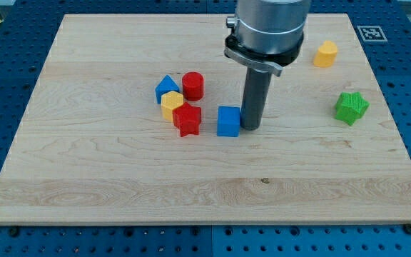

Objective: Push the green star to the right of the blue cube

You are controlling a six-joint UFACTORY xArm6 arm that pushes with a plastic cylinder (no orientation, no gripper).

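My tip (251,128) rests on the table (120,193) just at the 3 o'clock side of the blue cube (227,121), so close that I cannot tell whether the two touch or stand a hair apart. I carry no fingers, only this straight dark rod, so nothing is held and nothing is clasped.

The green star (351,107) lies well apart from me, out toward 3 o'clock from the blue cube and slightly higher in the view, near the table's right edge. It stands alone with bare wood all around it.

At about 11 o'clock from the green star, near the view's top right, sits a yellow block (325,54), its shape something like a rounded prism; I cannot make it out more exactly.

Toward 9 o'clock from the blue cube is a tight cluster. A red star (188,119) lies nearest, just beside the cube. A yellow hexagonal block (171,103) touches the red star at its 10 o'clock side. A blue triangular block (167,88) sits against the yellow one at 12 o'clock, and a red cylinder (193,86) stands just beside the blue triangular block at its 3 o'clock.

No tray, bowl or box shows on the table; every block lies directly on the wood.
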